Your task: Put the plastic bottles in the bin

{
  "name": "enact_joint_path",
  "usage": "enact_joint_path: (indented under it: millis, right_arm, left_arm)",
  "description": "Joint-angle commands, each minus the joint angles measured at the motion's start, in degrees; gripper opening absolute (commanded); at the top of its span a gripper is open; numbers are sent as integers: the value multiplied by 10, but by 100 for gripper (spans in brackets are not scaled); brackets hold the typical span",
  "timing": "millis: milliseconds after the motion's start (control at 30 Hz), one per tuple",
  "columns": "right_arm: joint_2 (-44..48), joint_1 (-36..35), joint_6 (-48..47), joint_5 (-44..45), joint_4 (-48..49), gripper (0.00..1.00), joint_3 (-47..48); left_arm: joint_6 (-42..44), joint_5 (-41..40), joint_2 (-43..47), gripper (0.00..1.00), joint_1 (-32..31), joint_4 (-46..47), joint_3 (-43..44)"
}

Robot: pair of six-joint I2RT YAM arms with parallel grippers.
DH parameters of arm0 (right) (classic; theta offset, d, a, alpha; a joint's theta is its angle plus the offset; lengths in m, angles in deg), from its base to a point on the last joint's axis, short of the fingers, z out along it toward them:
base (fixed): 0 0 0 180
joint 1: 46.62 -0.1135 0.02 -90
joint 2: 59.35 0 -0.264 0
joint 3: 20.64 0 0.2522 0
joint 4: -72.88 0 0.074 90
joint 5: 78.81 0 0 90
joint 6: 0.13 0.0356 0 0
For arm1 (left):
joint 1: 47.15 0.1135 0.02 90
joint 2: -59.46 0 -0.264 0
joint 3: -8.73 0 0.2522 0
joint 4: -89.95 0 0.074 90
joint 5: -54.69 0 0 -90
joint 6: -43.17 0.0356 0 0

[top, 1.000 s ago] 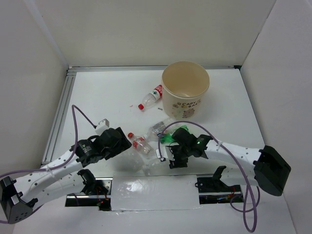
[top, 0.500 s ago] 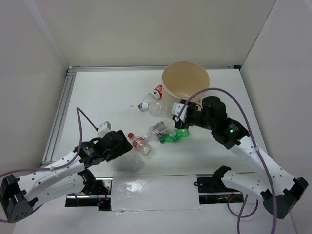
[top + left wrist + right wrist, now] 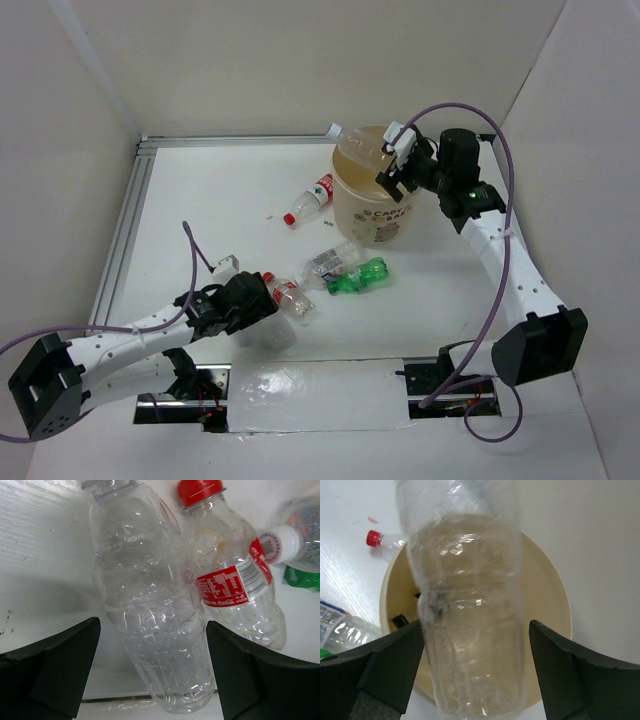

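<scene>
Stock on your table (image 3: 200, 200), listed left to right.

1. Left gripper (image 3: 252, 308): near-left, low over the table. Its fingers (image 3: 65, 665) are spread wide apart, one on each side of item 2, and touch nothing.
2. Clear bottle (image 3: 150, 615): uncoloured, no label showing, lying flat between those fingers with its neck pointing away from the wrist.
3. Red-capped bottle (image 3: 225, 580): clear, with a red-and-white label, lying just right of item 2 and touching it along the side.
4. Far red-capped bottle (image 3: 312, 196): lying on its own farther back, just left of the bin, well apart from the near group.
5. White-capped bottle (image 3: 325, 264): clear and crumpled, right of item 3 at mid-table.
6. Green bottle (image 3: 358, 278): lying flat, touching or nearly touching item 5 on its right.
7. Bin (image 3: 375, 215): upright at far centre-right with its mouth open; a few dark shapes show inside, too small to name.
8. Right gripper (image 3: 476, 630): raised over the bin's mouth.
9. Held bottle (image 3: 465, 605): clear, lying between the right fingers, above and across the bin's mouth. You cannot tell from either view whether the pads press on it or stand just off it.
</scene>
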Motion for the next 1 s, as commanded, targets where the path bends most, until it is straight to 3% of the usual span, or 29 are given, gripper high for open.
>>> enact_joint_path:
  millis: [0,33,167,233,300,333,367,433,467,567,733,800,833,867,900,967]
  right_arm:
    - [-31,22,11,-75,-27,94,50]
    - [-31,27,16,-83,-32,100,50]
    - [-24,59,34,-143,-32,100,44]
    - [-8,67,46,-166,-32,100,43]
    - [10,74,46,-207,-58,100,43]
    - [18,74,36,-222,-69,100,43]
    - [26,79,31,-253,-79,100,36]
    - [63,79,-17,-289,-120,100,13]
    - [79,79,-38,-305,-133,100,1]
    - [149,62,-71,-332,-151,100,-61]
    - [228,37,-102,-296,-191,98,-143]
    - [244,32,-128,-285,-211,87,-176]
    - [256,32,-139,-284,-225,77,-189]
    - [261,32,-163,-277,-226,44,-218]
    - [266,32,-170,-277,-226,32,-236]
    - [279,32,-186,-253,-218,22,-268]
  left_arm:
    - [4,6,-30,99,-3,33,-5]
    - [4,6,-39,99,-3,38,-5]
    - [4,0,-78,98,-3,38,-5]
    - [4,0,-96,91,-8,46,-5]
    - [4,0,-102,72,-8,51,-5]
    - [11,6,-102,45,-15,45,0]
    - [11,6,-93,30,-21,34,15]
    - [11,-2,-73,6,-40,-18,36]
    - [11,-13,-58,0,-48,-40,59]
    - [31,-39,16,0,-77,-110,122]
    - [136,-79,63,0,-84,-82,233]
    - [201,-94,37,0,-84,-22,298]
    - [222,-109,20,0,-84,3,321]
    - [269,-109,-26,0,-84,31,344]
    - [291,-117,-52,0,-84,62,367]
    - [334,-108,-109,0,-65,157,436]
